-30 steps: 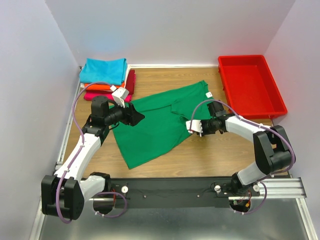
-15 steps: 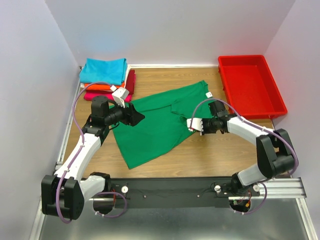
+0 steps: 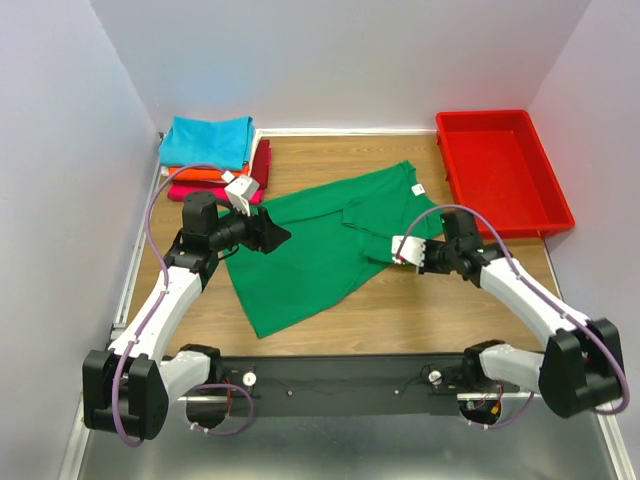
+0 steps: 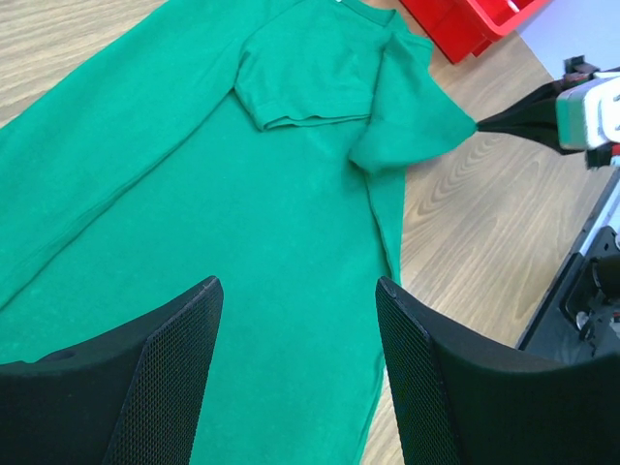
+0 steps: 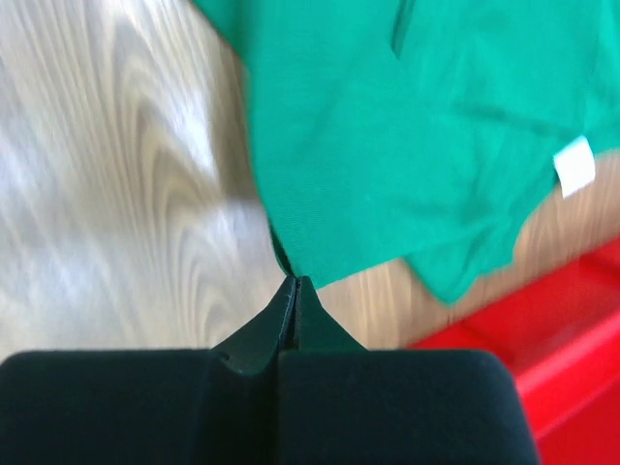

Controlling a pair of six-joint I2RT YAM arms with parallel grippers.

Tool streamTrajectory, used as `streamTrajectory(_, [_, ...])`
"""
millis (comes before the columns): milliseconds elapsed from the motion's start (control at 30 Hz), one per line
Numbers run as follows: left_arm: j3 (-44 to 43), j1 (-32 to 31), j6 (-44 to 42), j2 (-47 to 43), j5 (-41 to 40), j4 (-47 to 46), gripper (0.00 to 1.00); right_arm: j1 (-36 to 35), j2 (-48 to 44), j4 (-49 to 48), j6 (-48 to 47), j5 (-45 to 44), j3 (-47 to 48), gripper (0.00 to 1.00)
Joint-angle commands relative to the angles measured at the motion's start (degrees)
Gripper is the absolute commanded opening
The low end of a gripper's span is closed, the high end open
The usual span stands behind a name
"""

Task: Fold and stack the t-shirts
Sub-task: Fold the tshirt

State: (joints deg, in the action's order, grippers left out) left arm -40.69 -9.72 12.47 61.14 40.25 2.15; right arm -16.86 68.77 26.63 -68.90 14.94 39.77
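Centre-right in the top view, the right gripper (image 3: 405, 252) is clenched on the green t-shirt (image 3: 310, 255) — at its sleeve edge. At centre-left, the left gripper (image 3: 274, 232) hangs released.

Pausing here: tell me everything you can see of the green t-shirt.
The green t-shirt is plain, soft-looking knit, short-sleeved, with a small white neck label. It lies spread diagonally on the wooden table, collar toward the red tray. One sleeve is folded onto the body; the right gripper is shut on the edge of the other sleeve, which is pulled to a point. The left gripper hovers open over the body, apparently not touching.
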Motion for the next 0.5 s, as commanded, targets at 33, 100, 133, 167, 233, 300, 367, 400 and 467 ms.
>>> streamTrajectory(33, [0.26,0.14,-0.52,-1.38,4.04,-1.71,0.72,2.18,-7.93,7.46,2.46,-3.6,-2.06,0.01])
streamTrajectory(100, [0.26,0.05,-0.17,-1.99,4.4,-1.8,0.72,2.97,-10.14,9.92,2.2,-4.92,-2.59,0.01])
streamTrajectory(133, [0.17,-0.04,0.01,-2.17,4.49,-1.8,0.72,3.06,-11.89,10.8,2.2,-5.44,-3.03,0.01])
streamTrajectory(167, [0.17,-0.21,0.27,-2.34,4.57,-1.89,0.72,3.32,-12.52,12.37,2.11,-5.88,-3.29,0.01])
streamTrajectory(233, [-0.09,-0.39,0.8,-2.87,4.92,-1.89,0.72,4.29,-13.83,13.35,1.76,-6.94,-4.17,0.01])
streamTrajectory(300, [-0.36,-0.92,1.15,-3.4,5.28,-1.89,0.72,5.08,-15.42,14.23,1.4,-7.29,-5.31,0.01])
streamTrajectory(367, [-0.88,-1.79,1.33,-3.58,5.37,-1.19,0.72,5.35,-16.3,14.41,0.97,-7.47,-6.54,0.01])
streamTrajectory(400, [-1.23,-2.06,1.33,-3.58,5.28,-0.75,0.72,5.52,-16.48,14.5,0.88,-7.38,-6.89,0.01])
streamTrajectory(467, [-2.02,-2.94,1.33,-3.58,4.58,0.65,0.72,5.79,-16.65,14.59,0.35,-7.91,-7.34,0.01])
